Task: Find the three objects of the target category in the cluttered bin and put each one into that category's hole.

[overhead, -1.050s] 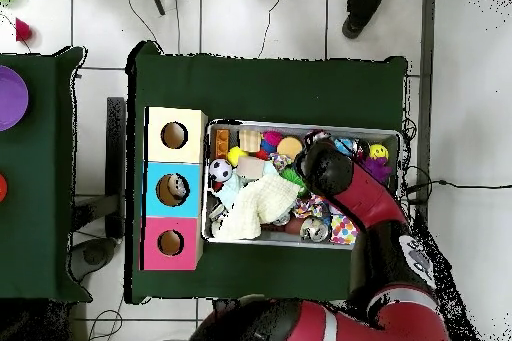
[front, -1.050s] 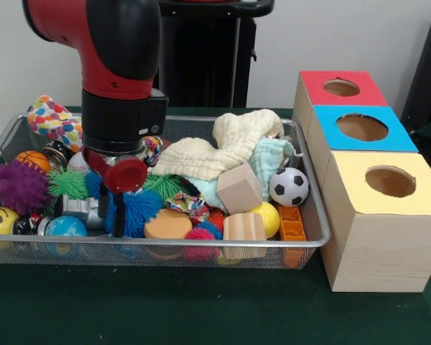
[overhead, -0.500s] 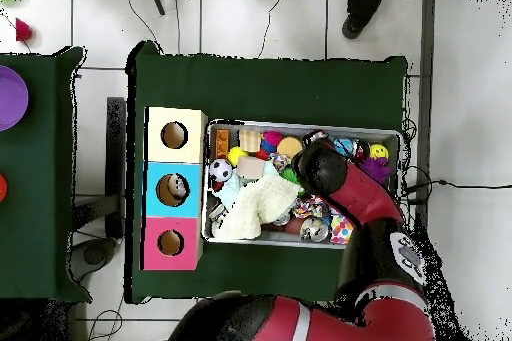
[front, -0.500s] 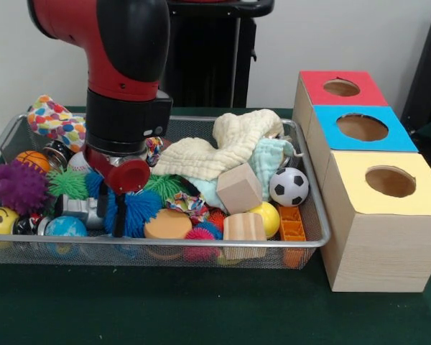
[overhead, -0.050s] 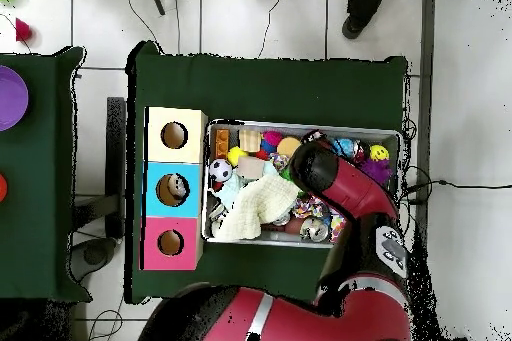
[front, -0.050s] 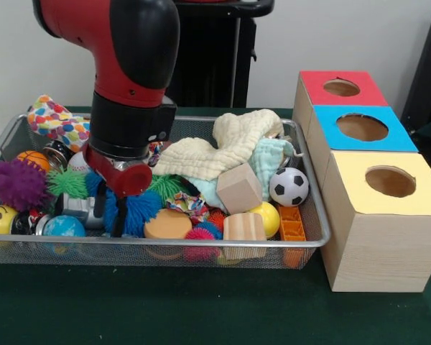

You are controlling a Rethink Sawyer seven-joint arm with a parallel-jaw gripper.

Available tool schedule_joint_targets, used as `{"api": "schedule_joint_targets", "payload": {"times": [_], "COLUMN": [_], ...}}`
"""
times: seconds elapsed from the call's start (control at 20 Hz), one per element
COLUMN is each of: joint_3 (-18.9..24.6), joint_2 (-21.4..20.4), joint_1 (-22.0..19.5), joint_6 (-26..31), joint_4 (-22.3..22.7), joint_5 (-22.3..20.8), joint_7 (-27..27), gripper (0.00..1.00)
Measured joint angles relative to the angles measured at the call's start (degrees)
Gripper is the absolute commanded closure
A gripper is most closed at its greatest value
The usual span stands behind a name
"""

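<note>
gripper (front, -0.050s: pixel 110 214): hanging low in the left half of the bin (front, -0.050s: pixel 312 241), two dark fingers (front, -0.050s: pixel 119 215) poking down into the toys

fingers: one on each side of the blue spiky ball (front, -0.050s: pixel 133 208), but the ball's bristles are hiding the tips, so I honestly can't tell if they're pinching it or just sitting around it

target: not obvious which category is being hunted; my guess is the spiky balls, since that's what the arm is sitting over

key relation: the blue spiky ball is lying right under the wrist, basically between the fingers, no long axis to worry about because it's round

neighbours: green spiky ball (front, -0.050s: pixel 66 182) just to the left, purple spiky ball (front, -0.050s: pixel 16 185) further left, orange disc (front, -0.050s: pixel 167 225) right beside it

holes: the three boxes (front, -0.050s: pixel 373 237) are sitting off to the right, outside the bin, well apart from the gripper

overhead: the arm is covering the grab spot
</note>
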Motion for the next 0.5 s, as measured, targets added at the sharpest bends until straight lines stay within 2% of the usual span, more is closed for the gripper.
{"api": "schedule_joint_targets", "payload": {"times": [0.5], "joint_3": [-1.8], "joint_2": [1.3], "joint_1": [1.7], "joint_6": [0.2], "joint_4": [-0.4], "joint_5": [0.9], "joint_7": [0.0], "gripper": [0.00]}}
